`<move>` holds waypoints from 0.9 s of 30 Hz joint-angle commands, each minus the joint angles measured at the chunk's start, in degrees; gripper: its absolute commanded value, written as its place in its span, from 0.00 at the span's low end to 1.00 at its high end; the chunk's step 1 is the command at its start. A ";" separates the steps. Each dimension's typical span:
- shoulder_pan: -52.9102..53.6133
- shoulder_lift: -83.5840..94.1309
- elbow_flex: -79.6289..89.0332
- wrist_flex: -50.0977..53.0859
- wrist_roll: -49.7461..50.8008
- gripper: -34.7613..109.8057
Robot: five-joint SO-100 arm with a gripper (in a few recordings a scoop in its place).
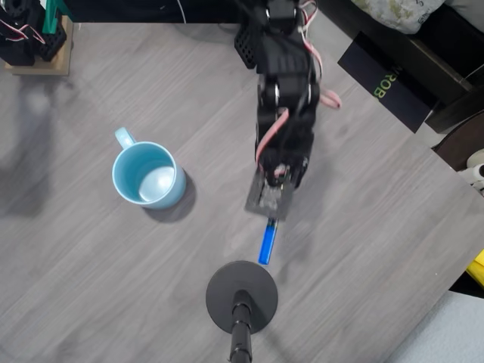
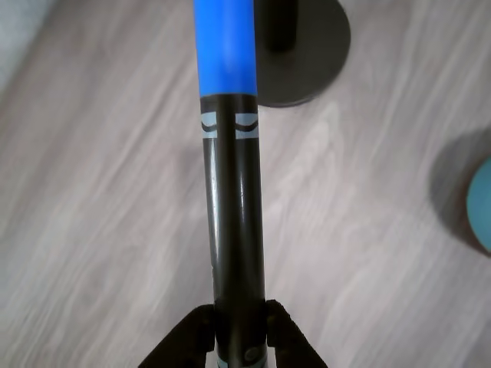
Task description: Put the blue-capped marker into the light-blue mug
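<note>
The blue-capped marker (image 1: pixel 265 242) pokes out from under my black gripper (image 1: pixel 271 215) near the table's middle, blue cap pointing toward the front edge. In the wrist view the marker (image 2: pixel 232 192) runs up the picture, dark barrel below, blue cap above, and my gripper (image 2: pixel 239 326) is shut on the barrel's lower end, holding it above the table. The light-blue mug (image 1: pixel 147 175) stands upright to the left in the overhead view, handle toward the back, its inside bare. Its rim (image 2: pixel 481 203) shows at the wrist view's right edge.
A round black stand base (image 1: pixel 241 296) with a post sits just in front of the marker's cap, also the stand base (image 2: pixel 303 46) in the wrist view. A wooden block with parts (image 1: pixel 38 45) stands at the back left. The table's right edge runs diagonally.
</note>
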 commanded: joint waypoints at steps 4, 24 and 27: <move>5.27 15.73 -0.70 3.69 0.00 0.24; 28.21 58.97 64.34 -50.45 -18.02 0.24; 29.44 59.77 69.26 -56.69 -19.07 0.24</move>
